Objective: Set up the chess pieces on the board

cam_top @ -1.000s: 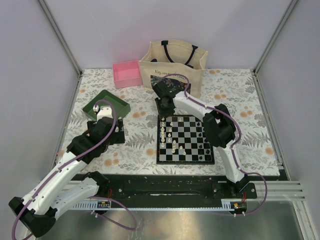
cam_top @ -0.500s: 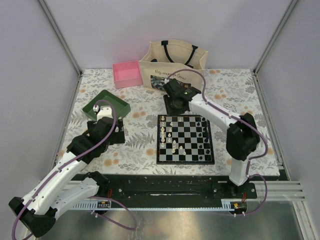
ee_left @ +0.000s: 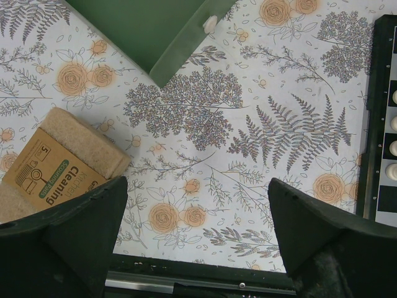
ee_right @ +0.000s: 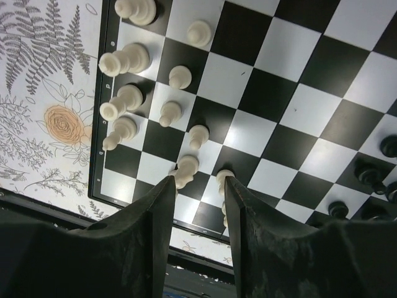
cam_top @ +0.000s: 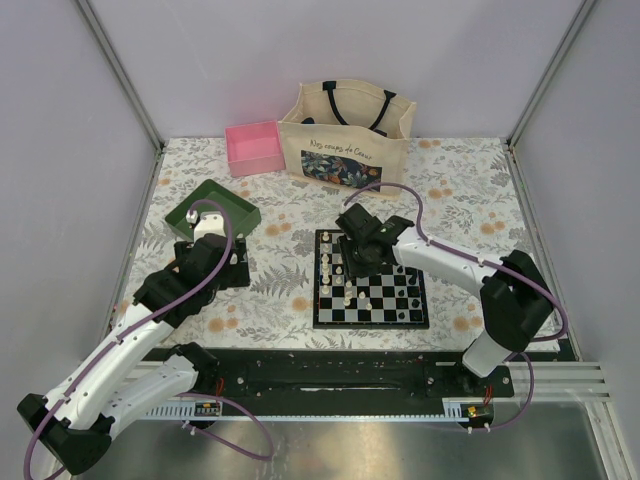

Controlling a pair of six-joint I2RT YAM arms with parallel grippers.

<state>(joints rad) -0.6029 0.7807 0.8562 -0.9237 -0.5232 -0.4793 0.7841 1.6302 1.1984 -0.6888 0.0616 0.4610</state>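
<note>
The board [cam_top: 370,322] lies in the middle of the table, with cream-white chess pieces [cam_top: 329,258] along its left side and black ones [cam_top: 408,290] on its right. My right gripper [cam_top: 352,270] hovers over the left half. In the right wrist view that gripper [ee_right: 197,186] is open a little, and nothing sits between its fingers [ee_right: 155,217]. Two cream pieces [ee_right: 186,169] stand just past the fingertips, and black pieces [ee_right: 371,175] sit at the right. My left gripper [cam_top: 215,272] is open wide over bare cloth [ee_left: 195,205], left of the board [ee_left: 376,93].
A green tray [cam_top: 222,203] sits at the back left, with a small white knob [ee_left: 210,23] at its rim. A packet of cleaning sponges [ee_left: 62,161] lies by my left finger. A pink box [cam_top: 255,147] and a tote bag [cam_top: 345,135] stand at the back.
My right arm has swung forward from in front of the tote bag to above the board's left half, and its jaws have opened a little. The left arm has not moved.
</note>
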